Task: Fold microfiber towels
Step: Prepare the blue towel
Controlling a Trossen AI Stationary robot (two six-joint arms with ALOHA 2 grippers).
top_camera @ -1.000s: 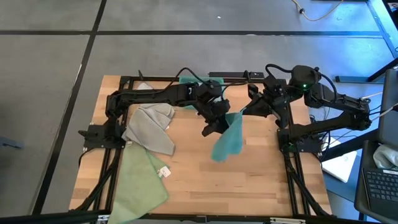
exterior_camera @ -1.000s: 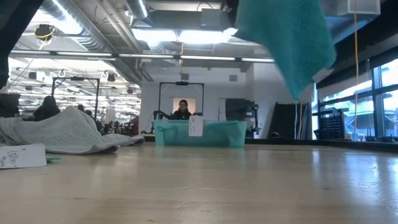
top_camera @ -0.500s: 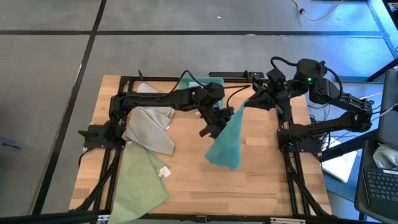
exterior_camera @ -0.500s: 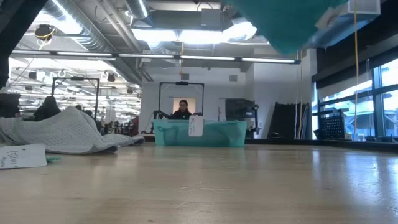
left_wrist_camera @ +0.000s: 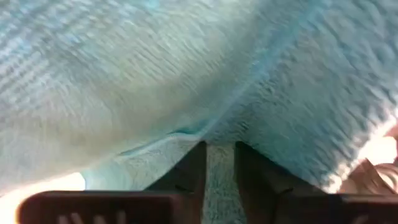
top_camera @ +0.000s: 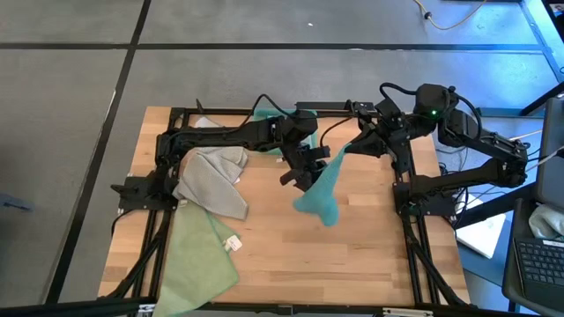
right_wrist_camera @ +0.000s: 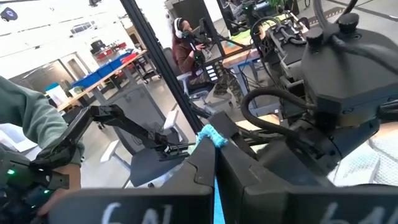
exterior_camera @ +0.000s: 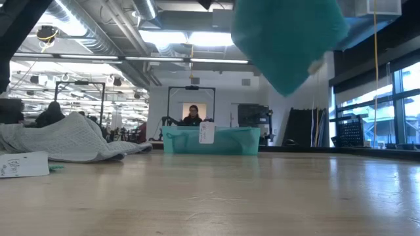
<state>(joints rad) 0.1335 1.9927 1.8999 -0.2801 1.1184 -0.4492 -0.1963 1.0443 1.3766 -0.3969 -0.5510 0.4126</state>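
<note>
Now the teal towel (top_camera: 321, 187) hangs in the air above the middle of the table (top_camera: 352, 255), hanging from the right gripper and clear of the wood. The right gripper (top_camera: 354, 146) is pressed together on the towel's upper corner, toward the far right of the table — in the right wrist view a thin strip of teal edge (right_wrist_camera: 213, 163) shows nipped between its two dark fingers (right_wrist_camera: 198, 163). The left gripper (top_camera: 304, 173) sits just beside the towel's left edge at mid-height; in the left wrist view its fingers (left_wrist_camera: 193, 167) stand narrowly apart with teal cloth (left_wrist_camera: 217, 74) filling the view and showing in the slot between them, but whether they actually pinch it cannot be told. From the low view the towel (exterior_camera: 285, 36) droops from above to a low point, with a small white tag (exterior_camera: 317, 66) at its right edge, well above the tabletop. A grey towel (top_camera: 214, 180) lies crumpled near the left arm's base, and a pale green towel (top_camera: 201, 255) is spread at the near left corner, its white tag (top_camera: 233, 244) beside the grey one's lower edge. Far back stands a teal bin (exterior_camera: 210, 139), and a person (exterior_camera: 192, 116) sits in the room behind it.
</note>
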